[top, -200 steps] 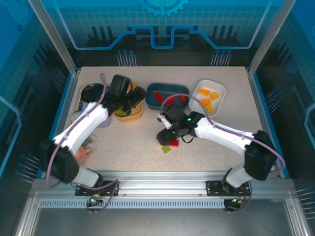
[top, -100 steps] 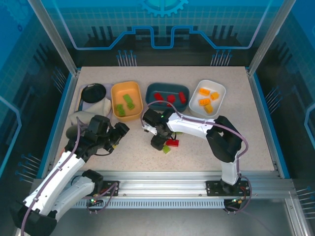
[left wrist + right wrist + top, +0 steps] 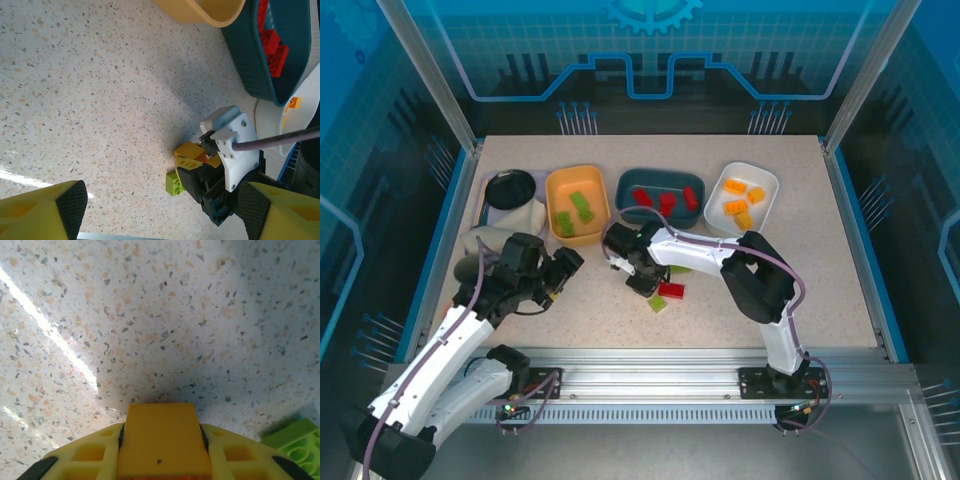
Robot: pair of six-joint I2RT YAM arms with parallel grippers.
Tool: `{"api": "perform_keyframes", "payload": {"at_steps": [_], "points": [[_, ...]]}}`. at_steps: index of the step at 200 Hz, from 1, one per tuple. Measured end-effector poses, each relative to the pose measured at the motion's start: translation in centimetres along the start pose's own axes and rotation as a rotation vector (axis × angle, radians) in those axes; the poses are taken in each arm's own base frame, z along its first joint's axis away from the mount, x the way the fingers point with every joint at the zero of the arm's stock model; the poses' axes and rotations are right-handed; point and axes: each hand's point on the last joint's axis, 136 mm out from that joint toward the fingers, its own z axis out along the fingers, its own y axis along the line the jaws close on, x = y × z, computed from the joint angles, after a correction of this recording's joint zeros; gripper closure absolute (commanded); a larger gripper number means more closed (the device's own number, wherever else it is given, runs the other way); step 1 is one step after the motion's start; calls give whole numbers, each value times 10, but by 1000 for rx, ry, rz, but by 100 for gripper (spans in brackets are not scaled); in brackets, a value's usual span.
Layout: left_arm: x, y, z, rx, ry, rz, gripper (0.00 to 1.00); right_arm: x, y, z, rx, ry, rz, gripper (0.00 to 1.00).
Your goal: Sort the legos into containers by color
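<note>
My right gripper [image 3: 162, 432] is clamped on an orange lego [image 3: 161, 452], a smooth, flat-faced yellow-orange block wedged between my two yellow fingers [image 3: 80, 460]. It sits low over the speckled table [image 3: 150, 315]; I cannot tell whether it touches.

From above, that gripper is near the middle of the table. A red lego [image 3: 671, 290] lies at its 4 o'clock, flat and rectangular. A lime green lego [image 3: 658, 304] lies at its 5 o'clock, just beside the red one, and my right wrist camera catches its studded top.

My left gripper [image 3: 563, 266] is at 9 o'clock from the right one, jaws spread wide and holding nothing.

The three containers line the 12 o'clock side of the table:
- The yellow-orange tub [image 3: 552, 190] is at 11 o'clock from the table's middle and holds two lime green bricks.
- The dark teal tub [image 3: 660, 178] is at 12 o'clock and holds three red bricks.
- The white tub [image 3: 767, 182] is at 1 o'clock and holds several orange bricks.

A black bowl [image 3: 510, 187] sits at 9 o'clock from the yellow-orange tub.
</note>
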Motion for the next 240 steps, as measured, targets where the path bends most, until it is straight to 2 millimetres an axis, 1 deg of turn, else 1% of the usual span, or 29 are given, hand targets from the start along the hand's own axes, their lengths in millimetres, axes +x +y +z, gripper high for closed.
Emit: {"api": "perform_keyframes", "payload": {"at_steps": [15, 23, 32, 41, 55, 56, 60, 64, 68, 78, 83, 84, 97, 104, 115, 132, 150, 170, 183, 194, 210, 228, 240], "points": [[0, -1, 4, -3, 10, 4, 18, -2, -3, -4, 4, -10, 17, 76], [1, -3, 7, -7, 16, 12, 18, -3, -8, -9, 6, -21, 36, 76], [2, -6, 9, -10, 25, 22, 18, -4, -18, -17, 9, -44, 69, 76], [3, -12, 12, -9, 36, 42, 18, -5, -33, -29, 14, -76, 117, 76], [5, -29, 16, 3, 55, 94, 18, -3, -70, -53, 29, -144, 236, 77], [6, -31, 16, 3, 59, 101, 18, -2, -76, -56, 32, -152, 255, 77], [7, -36, 17, 6, 65, 114, 18, -1, -88, -63, 36, -172, 290, 77], [9, -42, 19, 10, 76, 136, 18, 3, -105, -72, 45, -197, 347, 76], [10, -50, 20, 17, 82, 155, 18, 5, -118, -79, 52, -220, 386, 76], [15, -68, 25, 33, 105, 211, 18, 20, -160, -95, 75, -270, 524, 76], [18, -78, 28, 43, 115, 239, 18, 27, -177, -100, 83, -289, 580, 76], [19, -79, 28, 43, 116, 243, 18, 30, -183, -102, 87, -294, 602, 76], [27, -102, 36, 62, 140, 310, 18, 52, -225, -109, 103, -322, 751, 75], [33, -112, 40, 69, 155, 344, 18, 63, -241, -107, 103, -324, 817, 75], [39, -127, 47, 77, 172, 385, 19, 75, -258, -100, 93, -312, 897, 74], [49, -143, 59, 77, 197, 439, 19, 81, -271, -80, 57, -275, 977, 73], [57, -153, 70, 71, 218, 485, 19, 78, -273, -53, 10, -226, 1022, 70], [66, -159, 80, 62, 238, 531, 19, 76, -269, -26, -35, -166, 1064, 61], [70, -160, 84, 50, 250, 556, 20, 77, -268, -15, -56, -141, 1096, 51], [74, -158, 89, 35, 263, 580, 20, 79, -267, -10, -67, -130, 1110, 43], [81, -153, 94, 5, 288, 618, 20, 82, -270, -11, -71, -127, 1135, 35], [93, -147, 103, -29, 323, 667, 20, 81, -273, -17, -68, -146, 1139, 33], [102, -141, 109, -55, 349, 703, 19, 80, -274, -26, -62, -168, 1137, 33]]}}
